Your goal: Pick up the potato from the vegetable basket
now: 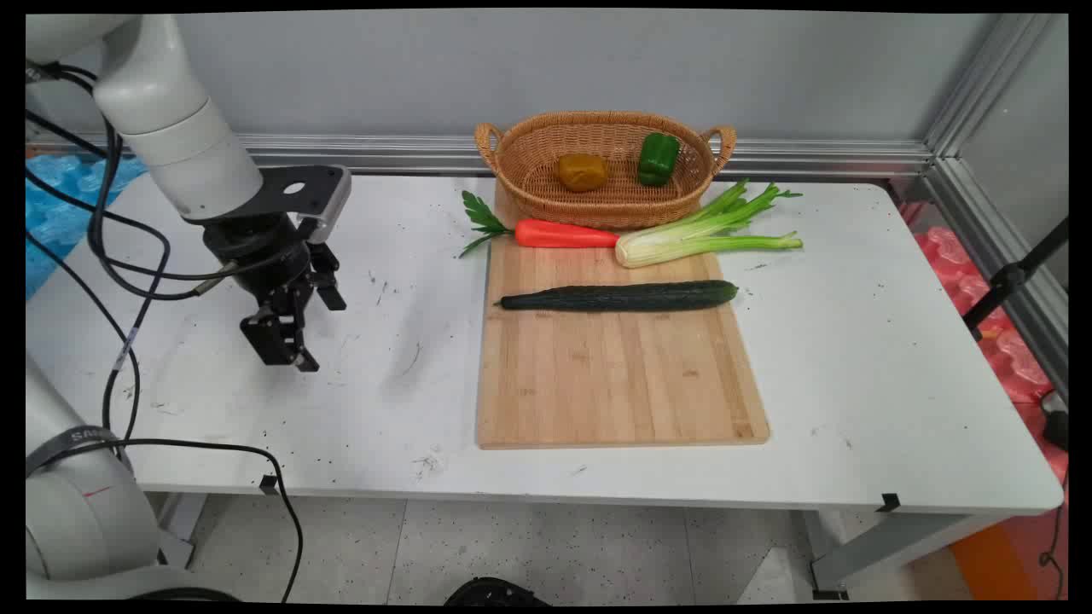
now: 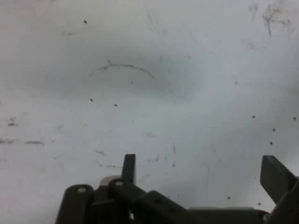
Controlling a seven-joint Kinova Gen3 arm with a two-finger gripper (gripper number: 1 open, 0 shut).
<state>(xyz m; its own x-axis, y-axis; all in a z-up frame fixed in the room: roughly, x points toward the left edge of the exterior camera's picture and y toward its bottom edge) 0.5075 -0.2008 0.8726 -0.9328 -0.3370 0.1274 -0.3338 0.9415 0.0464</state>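
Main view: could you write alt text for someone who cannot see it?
A robot arm's open black gripper hangs empty over the left of a white table, apart from a wooden cutting board bearing a cucumber, carrot and celery. Behind sits a wicker basket holding a green pepper and a brownish-yellow item.

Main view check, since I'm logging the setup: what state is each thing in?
gripper: open, empty, over bare table
cucumber: lying flat on board
carrot: lying at the board's far edge
celery: lying beside carrot
basket: upright, holding green pepper and a brown lump
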